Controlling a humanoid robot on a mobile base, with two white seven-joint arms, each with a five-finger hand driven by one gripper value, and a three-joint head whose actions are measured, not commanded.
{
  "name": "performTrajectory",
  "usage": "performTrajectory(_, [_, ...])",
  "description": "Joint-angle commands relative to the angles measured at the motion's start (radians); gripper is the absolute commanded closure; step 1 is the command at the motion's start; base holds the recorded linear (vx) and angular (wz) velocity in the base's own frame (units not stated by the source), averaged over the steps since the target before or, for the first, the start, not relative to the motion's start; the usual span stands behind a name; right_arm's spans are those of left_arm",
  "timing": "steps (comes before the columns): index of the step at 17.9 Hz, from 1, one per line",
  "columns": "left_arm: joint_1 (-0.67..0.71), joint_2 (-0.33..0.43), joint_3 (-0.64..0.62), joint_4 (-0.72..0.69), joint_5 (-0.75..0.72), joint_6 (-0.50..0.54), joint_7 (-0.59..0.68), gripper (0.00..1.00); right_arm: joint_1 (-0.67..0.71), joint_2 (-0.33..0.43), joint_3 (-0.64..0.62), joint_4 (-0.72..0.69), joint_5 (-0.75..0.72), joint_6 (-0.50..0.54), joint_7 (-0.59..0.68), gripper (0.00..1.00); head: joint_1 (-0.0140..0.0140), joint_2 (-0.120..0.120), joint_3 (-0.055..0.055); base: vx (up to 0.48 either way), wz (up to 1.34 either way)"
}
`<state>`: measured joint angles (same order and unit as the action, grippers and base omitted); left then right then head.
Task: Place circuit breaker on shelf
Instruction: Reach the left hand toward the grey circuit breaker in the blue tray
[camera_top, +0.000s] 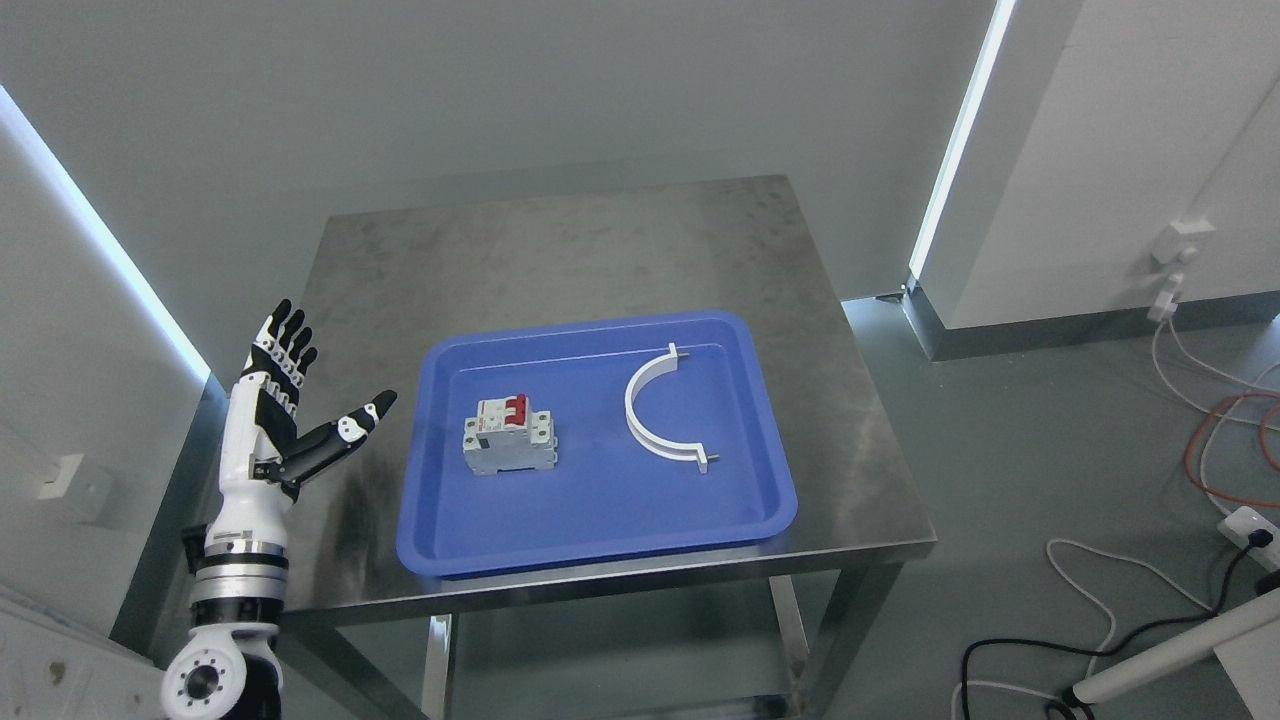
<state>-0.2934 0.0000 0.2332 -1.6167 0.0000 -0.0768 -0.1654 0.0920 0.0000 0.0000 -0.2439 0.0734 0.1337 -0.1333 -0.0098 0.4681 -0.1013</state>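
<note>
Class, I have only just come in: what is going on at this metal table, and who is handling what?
A humanoid robot is about to start. Its left hand is raised at the table's left edge, fingers spread, holding nothing. The circuit breaker sits untouched in the blue tray on the steel table, with a white curved clamp lying apart to its right. The right arm is out of view, and no shelf shows.

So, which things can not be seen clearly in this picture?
Head view:
- Print on the circuit breaker: too small to read.
- Shelf: none in view.
- Right hand: out of frame; only the left hand shows, open.
- Table legs: cut off by the bottom edge.
</note>
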Motion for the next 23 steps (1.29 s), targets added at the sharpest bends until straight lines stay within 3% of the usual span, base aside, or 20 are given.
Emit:
performTrajectory(1, [0.007,0.017,-0.003,-0.02,0.026,-0.001,-0.002,0.0,0.0,-0.017,0.02,0.0,0.0,-0.054,-0.003,0.0,0.0,0.0,0.0,-0.058,-0.1])
performTrajectory(3, [0.004,0.059,-0.002,-0.02,0.026,-0.001,-0.005,0.0,0.0,-0.017,0.02,0.0,0.0,-0.054,-0.003,0.0,0.0,0.0,0.0,-0.024,-0.06])
performTrajectory(5, [0.002,0.165,-0.002,-0.019,0.026,-0.001,-0.025,0.0,0.0,-0.017,0.02,0.0,0.0,-0.054,-0.003,0.0,0.0,0.0,0.0,0.011,0.0])
performTrajectory(7, [0.004,0.28,-0.002,-0.019,0.026,0.003,-0.139,0.0,0.0,-0.017,0.02,0.0,0.0,-0.054,-0.003,0.0,0.0,0.0,0.0,0.015,-0.02])
performTrajectory(9, [0.004,0.337,-0.002,-0.02,0.026,0.003,-0.294,0.02,0.0,-0.017,0.02,0.0,0.0,-0.055,-0.002,0.0,0.0,0.0,0.0,0.007,-0.04])
performTrajectory(12, [-0.006,0.334,-0.04,-0.02,0.026,0.003,-0.482,0.06,0.0,-0.017,0.02,0.0,0.0,-0.054,-0.002,0.0,0.0,0.0,0.0,0.0,-0.01])
performTrajectory(15, [-0.007,0.344,-0.168,-0.02,0.022,0.011,-0.488,0.07,0.0,-0.017,0.02,0.0,0.0,-0.054,-0.002,0.0,0.0,0.0,0.0,0.0,0.0])
performTrajectory(17, [-0.027,0.336,-0.205,-0.022,0.002,0.032,-0.487,0.12,0.0,-0.017,0.02,0.0,0.0,-0.054,-0.002,0.0,0.0,0.0,0.0,0.0,0.0])
performTrajectory(23, [-0.059,0.299,-0.29,-0.02,-0.165,0.123,-0.487,0.12,0.0,-0.017,0.02,0.0,0.0,-0.054,-0.002,0.0,0.0,0.0,0.0,0.0,0.0])
